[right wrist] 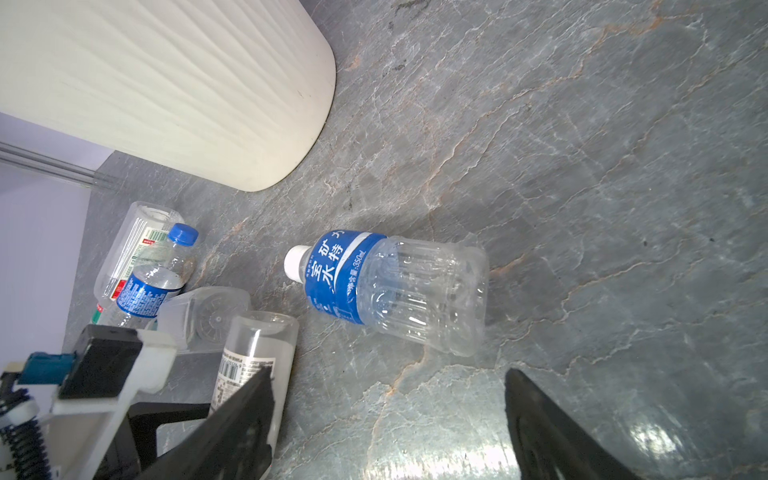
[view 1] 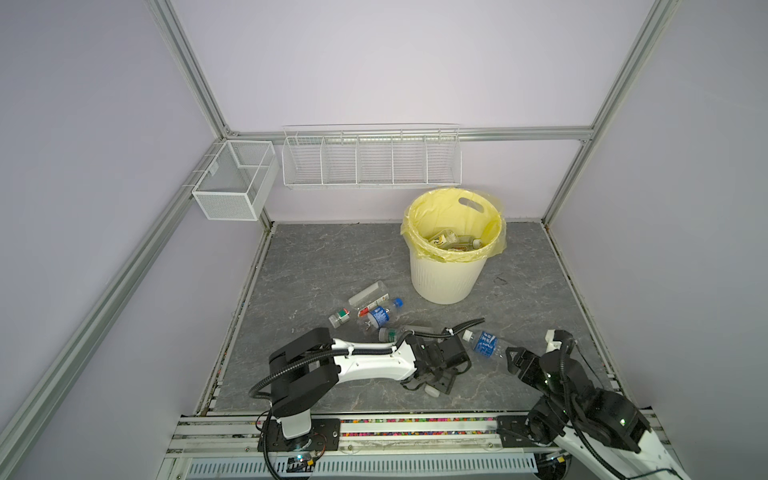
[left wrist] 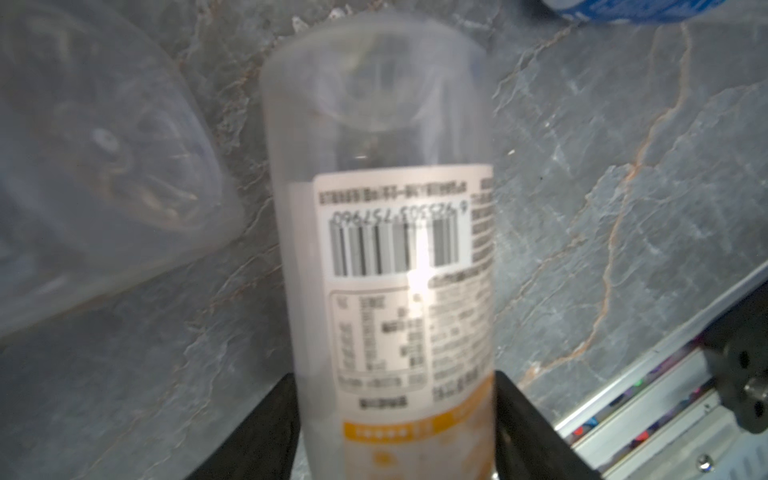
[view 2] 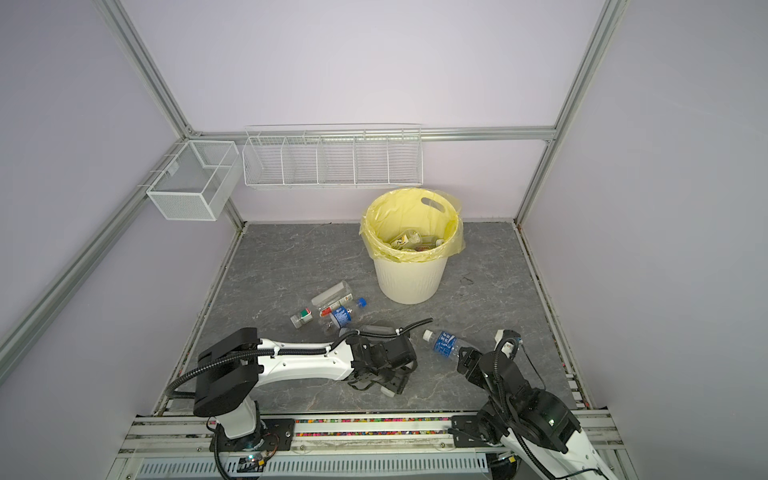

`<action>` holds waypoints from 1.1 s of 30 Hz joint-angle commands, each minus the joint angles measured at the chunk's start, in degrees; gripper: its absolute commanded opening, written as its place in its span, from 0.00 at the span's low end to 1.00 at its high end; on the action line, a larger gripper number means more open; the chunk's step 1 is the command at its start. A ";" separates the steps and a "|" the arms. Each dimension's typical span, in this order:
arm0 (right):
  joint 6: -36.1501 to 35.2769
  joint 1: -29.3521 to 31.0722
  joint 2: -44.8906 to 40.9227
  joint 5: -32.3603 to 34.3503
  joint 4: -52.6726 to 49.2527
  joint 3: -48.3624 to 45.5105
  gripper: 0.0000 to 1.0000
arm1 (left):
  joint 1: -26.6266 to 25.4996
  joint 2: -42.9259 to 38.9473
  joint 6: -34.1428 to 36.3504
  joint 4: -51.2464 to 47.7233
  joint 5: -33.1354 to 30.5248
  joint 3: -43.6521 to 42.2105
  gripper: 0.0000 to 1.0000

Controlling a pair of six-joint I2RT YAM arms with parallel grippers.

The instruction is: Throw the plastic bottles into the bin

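Frosted plastic bottle (left wrist: 386,249) lies on the table (view 1: 332,257), the left gripper (left wrist: 395,376) pressing its jaws against both sides; the slick wall could slip or swing on the lift. Right gripper (right wrist: 388,370) gapes empty beside the blue-label bottle (right wrist: 374,286), with the bin (view 1: 440,278) well apart.

Cream-white ribbed round plastic bin (view 1: 444,278): upright, yellow-lined, discarded bottles (view 1: 453,241) inside. Left-front of bin: clustered clear plastic bottles (view 1: 370,309), lying. Front: blue-labelled clear bottle (view 1: 484,343) and orange-labelled clear bottle (left wrist: 386,249), lying.

The grey marbled tabletop (view 1: 316,266) carries the upright bin (view 1: 442,278), a cluster of lying bottles (view 1: 377,314) and a separate white-capped bottle (view 1: 485,343).
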 commanded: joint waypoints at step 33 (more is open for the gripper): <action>1.73 0.19 1.70 1.68 -1.06 0.88 0.88 | 1.83 -30.50 1.89 -3.77 -14.60 -5.88 0.54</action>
